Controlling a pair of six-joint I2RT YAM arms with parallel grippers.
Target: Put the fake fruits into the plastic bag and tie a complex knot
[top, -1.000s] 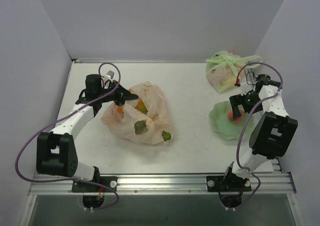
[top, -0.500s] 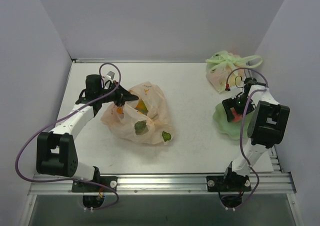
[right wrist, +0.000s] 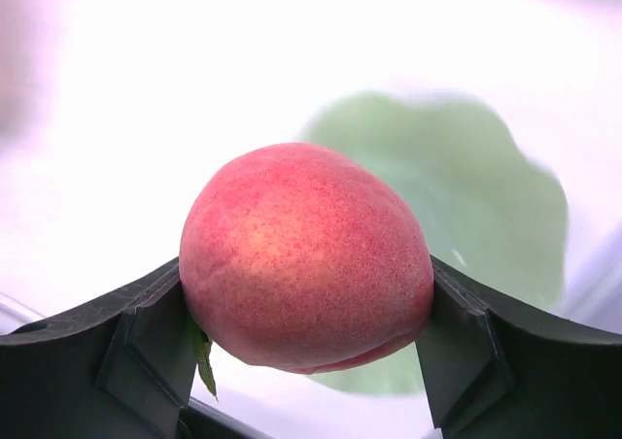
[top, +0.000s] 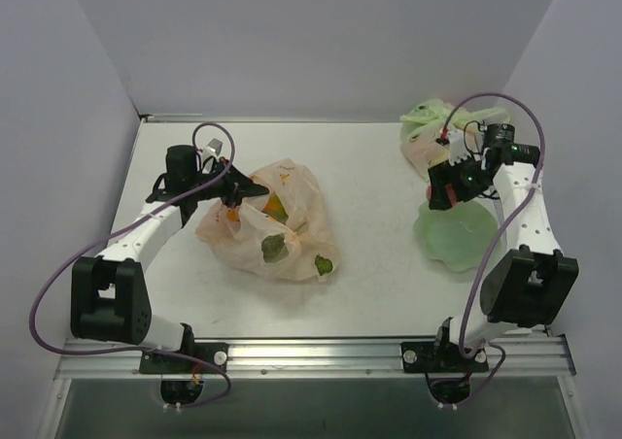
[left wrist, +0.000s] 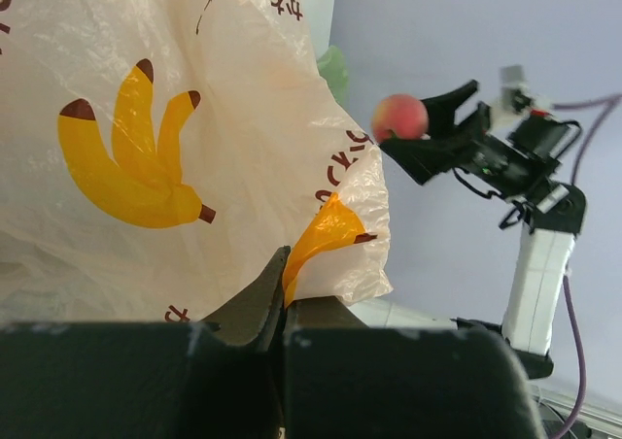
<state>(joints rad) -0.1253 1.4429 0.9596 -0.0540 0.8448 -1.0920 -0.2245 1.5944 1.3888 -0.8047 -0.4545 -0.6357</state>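
The white surface (top: 369, 167) carries everything. On its left half lies the plastic bag (top: 287, 227), peach-orange film printed with yellow bananas, slumped and open toward the left arm. On the right half a light green dish lies flat, and behind it, near the back wall, sits a tied pale green bag (top: 431, 133), well apart from the peach bag.

Several fake fruits show through the film of the plastic bag: an orange and yellow cluster (top: 274, 206) near its mouth, a dark green piece (top: 273, 248) in the middle, and another green piece (top: 324, 262) at its near right corner.

The left fingers (left wrist: 277, 298) are closed tight on a fold of the bag's upper left edge, pinching the film and holding it up off the surface.

The right fingers (right wrist: 457, 347) are partly closed on a fake peach (right wrist: 306, 259), gripping its two sides. It hangs clear of the surface above the far edge of the green dish, just in front of the pale green bag and well apart from the plastic bag.
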